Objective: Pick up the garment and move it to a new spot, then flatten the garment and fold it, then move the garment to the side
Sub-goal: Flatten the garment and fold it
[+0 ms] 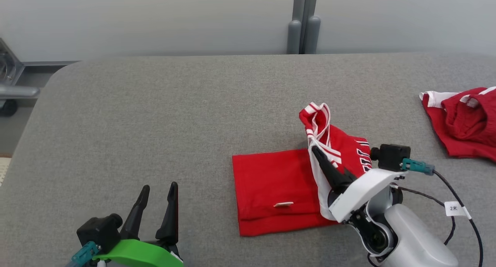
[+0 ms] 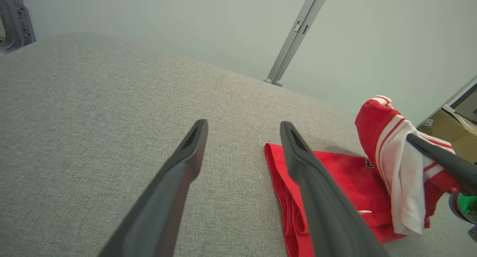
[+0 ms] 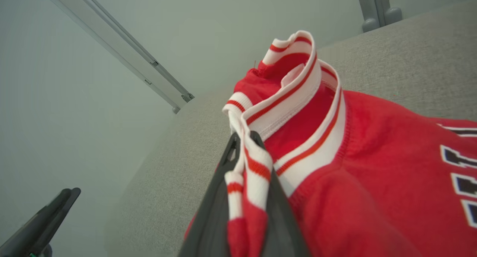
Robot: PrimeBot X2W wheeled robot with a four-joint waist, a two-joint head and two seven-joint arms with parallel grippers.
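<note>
At the left, my left gripper point(image 1: 159, 186) hovers low above the grey table point(image 1: 116, 123). It is released: its two dark fingers point(image 2: 186, 156) stand wide apart and hold nothing.

I count two red garments on the table. The first one, the garment point(image 1: 271, 189) of my task, lies in the middle, a little toward my right side. Its left part is flat on the table, folded in two layers, with one small white label point(image 1: 283, 204) on the top layer. Its right part is lifted from the table and hangs in a bunch.

Behind the table, two grey posts point(image 1: 304, 30) stand side by side at the wall.

My right gripper point(image 1: 313, 149) is clenched on the lifted part of the garment. Its two fingers are pressed together on a white band point(image 3: 290, 96) with thin red stripes, and the cloth falls on both sides of them. In the right wrist view I see black letters point(image 3: 458, 171) with white outline on the red cloth near the grip, but I cannot read them.

One black cable point(image 1: 461, 197) with one paper tag point(image 1: 453, 208) runs from my right wrist.

At the far right edge lies the second garment point(image 1: 465, 123), also red with white trim. It is crumpled and well apart from the first one and from both grippers.
</note>
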